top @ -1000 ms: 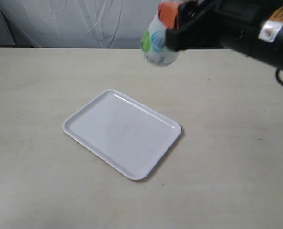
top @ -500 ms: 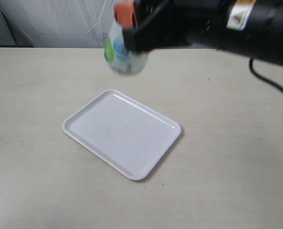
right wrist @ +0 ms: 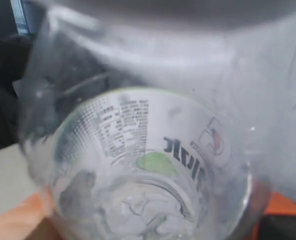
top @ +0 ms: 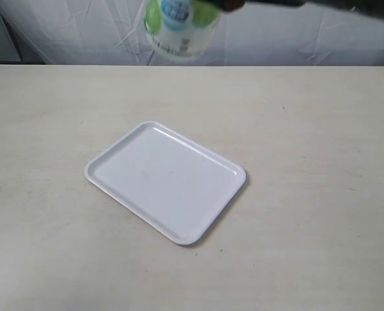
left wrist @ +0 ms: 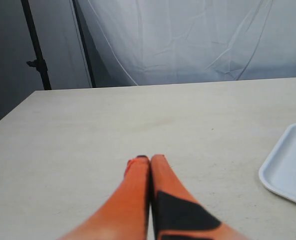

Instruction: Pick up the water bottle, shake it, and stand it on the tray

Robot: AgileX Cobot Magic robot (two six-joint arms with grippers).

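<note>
water bottle (top: 175, 29) aloft, clear of tray (top: 166, 188); right gripper (right wrist: 152, 220) clamped round it, left gripper (left wrist: 150, 162) closed, empty; shake short, grip firm

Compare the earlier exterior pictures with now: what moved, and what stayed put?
The water bottle, gripped throughout by the right gripper, swung left across the exterior view and then rose to its top edge, high above the table. Nothing was let go. The tray did not move and remains bare.
</note>
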